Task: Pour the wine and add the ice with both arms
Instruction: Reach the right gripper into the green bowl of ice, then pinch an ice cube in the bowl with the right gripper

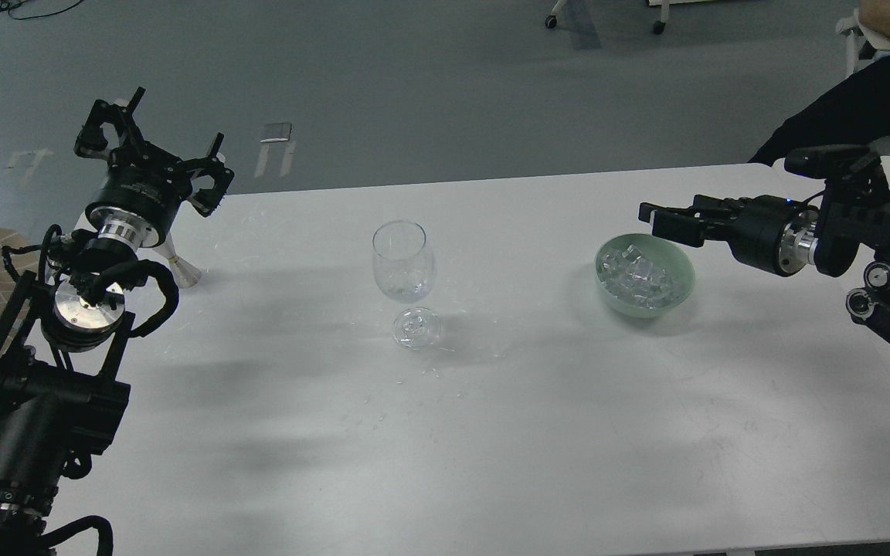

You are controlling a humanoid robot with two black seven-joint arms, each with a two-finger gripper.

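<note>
Well, ice (640,276) heaped in the green bowl (683,287) near the table's (491,432) right edge looks slick and light; I'd pinch one cube's flat faces. Right gripper (657,218) empty above the rim, spread unreadable; left gripper (153,135) splayed, holding nothing.

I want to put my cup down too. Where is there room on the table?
The whole near half of the table, in front of the wine glass, is bare. There is also bare room between the glass and the green bowl of ice. It is crowded by the bowl, near the right end effector.
</note>
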